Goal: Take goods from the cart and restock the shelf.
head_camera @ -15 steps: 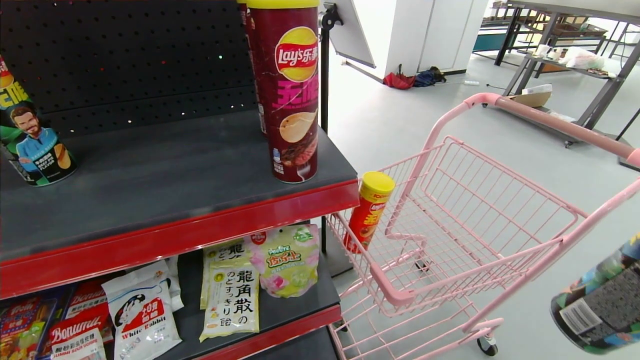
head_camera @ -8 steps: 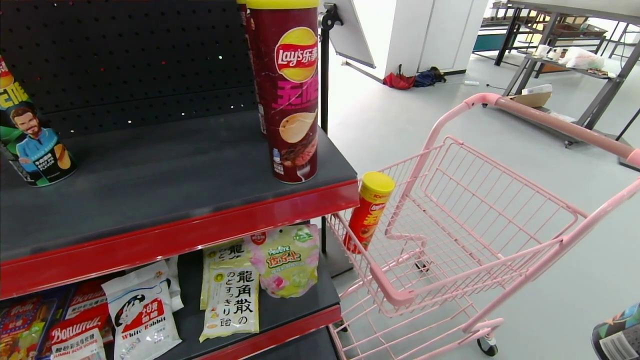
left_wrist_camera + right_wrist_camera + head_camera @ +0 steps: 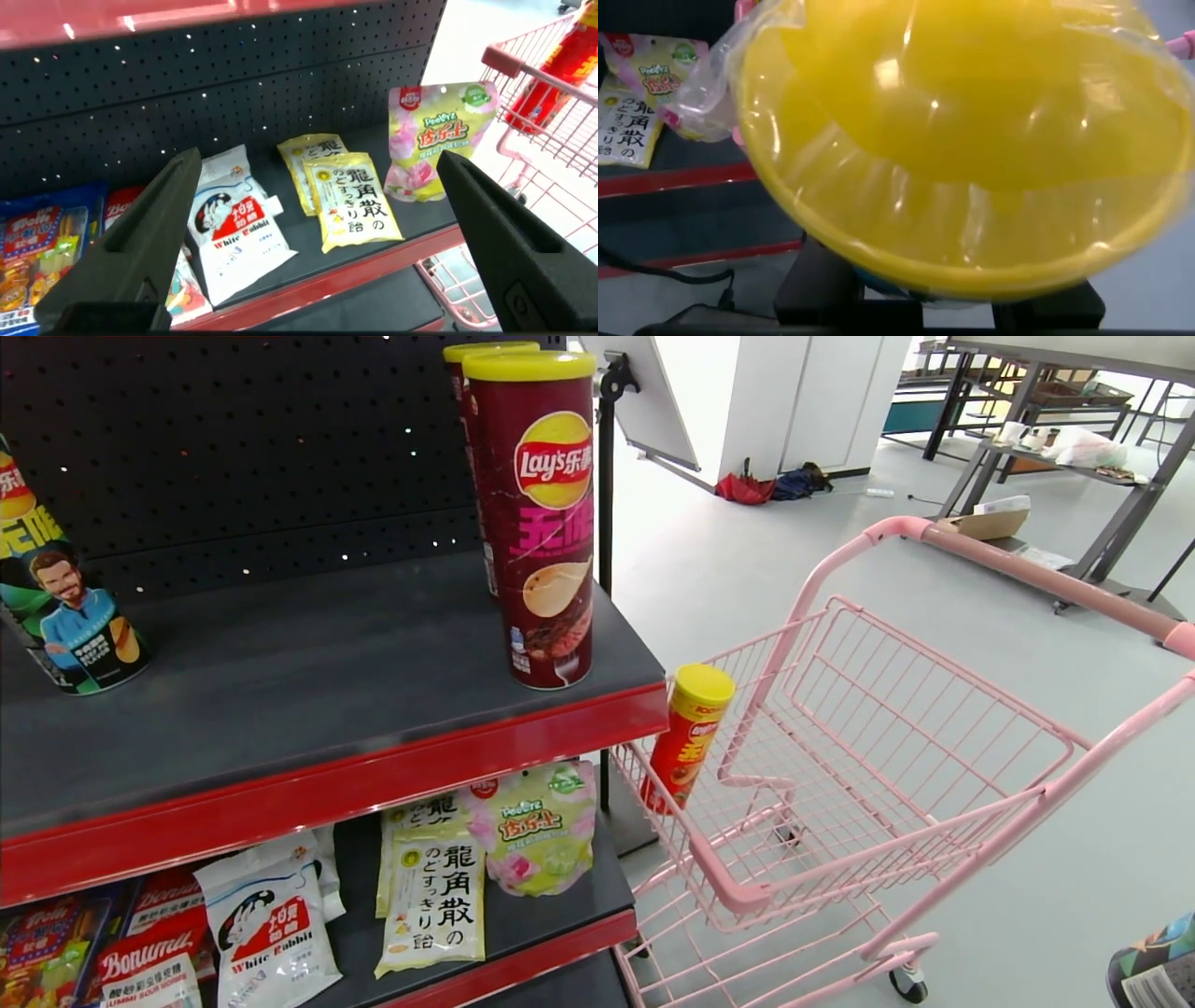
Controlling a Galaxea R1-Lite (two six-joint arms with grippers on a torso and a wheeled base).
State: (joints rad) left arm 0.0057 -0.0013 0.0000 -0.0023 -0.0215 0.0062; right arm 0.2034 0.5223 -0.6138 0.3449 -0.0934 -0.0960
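The left pincer (image 3: 318,247) is wide open. Nothing is between its two black fingers (image 3: 140,247). It faces the lower shelf (image 3: 374,271). Just past this pincer, flat bags lie in a row on that shelf. There is a white bag (image 3: 234,224), then two yellow bags (image 3: 350,201) that overlap, then a pink and green bag (image 3: 439,140). The pink and green bag is the one nearest the cart side.

The right pincer (image 3: 938,308) is closed on a held can (image 3: 952,140). The can's yellow lid has clear film over it and faces the wrist camera. Black parts of the pincer show under the lid.

The pink cart (image 3: 840,756) stands ahead of the right pincer and off to its left, apart from it. A red can (image 3: 689,737) with a yellow lid is inside the cart. It leans tilted in the corner next to the shelf, the corner far from the right pincer.

Farther left of the right pincer is the top shelf (image 3: 280,663), dark with a red front edge. A tall maroon can (image 3: 543,523) stands upright at the end by the cart. One more just like it stands right behind. A green can (image 3: 65,607) stands at the other end, well apart from them.
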